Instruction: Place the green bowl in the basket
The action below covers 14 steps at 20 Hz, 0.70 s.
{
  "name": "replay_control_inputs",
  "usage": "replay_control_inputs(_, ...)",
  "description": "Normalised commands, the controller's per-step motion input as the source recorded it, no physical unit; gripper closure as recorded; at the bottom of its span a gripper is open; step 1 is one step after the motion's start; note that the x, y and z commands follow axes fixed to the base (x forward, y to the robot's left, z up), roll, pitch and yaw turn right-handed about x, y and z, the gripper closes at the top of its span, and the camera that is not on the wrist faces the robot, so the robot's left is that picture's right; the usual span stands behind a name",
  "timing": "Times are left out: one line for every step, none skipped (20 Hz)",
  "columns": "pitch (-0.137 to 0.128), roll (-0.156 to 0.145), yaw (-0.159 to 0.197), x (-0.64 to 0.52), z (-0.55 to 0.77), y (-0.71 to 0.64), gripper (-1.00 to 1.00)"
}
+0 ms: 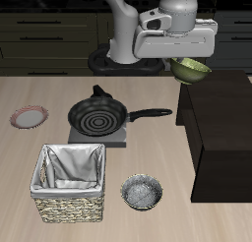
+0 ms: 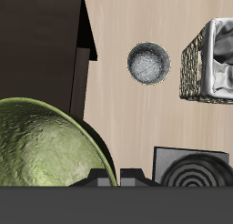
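The green bowl (image 1: 191,70) hangs tilted under my gripper (image 1: 184,59), lifted above the table near the dark cabinet. In the wrist view the green bowl (image 2: 45,146) fills the near field, showing its olive speckled surface right against the gripper body. The fingers are mostly hidden by the bowl and the hand, but the bowl is held off the table. The basket (image 1: 70,181), woven tan wicker with a pale cloth lining, stands near the table's front edge, well away from the gripper. It also shows in the wrist view (image 2: 207,62).
A black frying pan (image 1: 98,116) sits on a grey stove plate (image 1: 98,136) mid-table. A grey metallic bowl (image 1: 143,192) lies beside the basket. A pink-rimmed plate (image 1: 29,117) lies at the table's side. A dark cabinet (image 1: 221,128) stands under the gripper's side.
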Motion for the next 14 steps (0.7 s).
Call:
replay_control_inputs(0.016, -0.054, -0.06, 0.11, 0.09, -0.52, 1.0)
replay_control_inputs(0.038, 0.012, -0.053, 0.05, 0.06, -0.28, 1.0)
replay_control_inputs(0.005, 0.005, -0.04, 0.07, 0.1, -0.42, 1.0)
replay_control_inputs(-0.047, -0.056, -0.002, 0.02, 0.19, -0.35, 1.0)
replay_control_inputs(-0.054, -0.034, -0.059, 0.23, 0.35, -1.14, 1.0)
replay_control_inputs(-0.053, -0.108, -0.015, 0.12, 0.21, -0.62, 1.0)
replay_control_inputs(0.0, -0.063, -0.023, 0.06, 0.05, -0.36, 1.0)
replay_control_inputs(0.092, 0.116, -0.17, 0.12, 0.02, -0.55, 1.0)
replay_control_inputs(-0.023, 0.004, 0.059, 0.09, 0.04, -0.46, 1.0)
replay_control_inputs(-0.035, 0.044, -0.065, 0.21, 0.15, -1.04, 1.0)
replay_control_inputs(0.0, 0.0, 0.0, -0.06, 0.0, 0.22, 1.0)
replay_control_inputs(-0.049, -0.058, -0.074, 0.4, 0.28, -1.53, 1.0)
replay_control_inputs(0.012, 0.037, -0.104, 0.21, 0.13, -0.48, 1.0)
replay_control_inputs(-0.02, 0.007, -0.001, 0.21, 0.13, -0.34, 1.0)
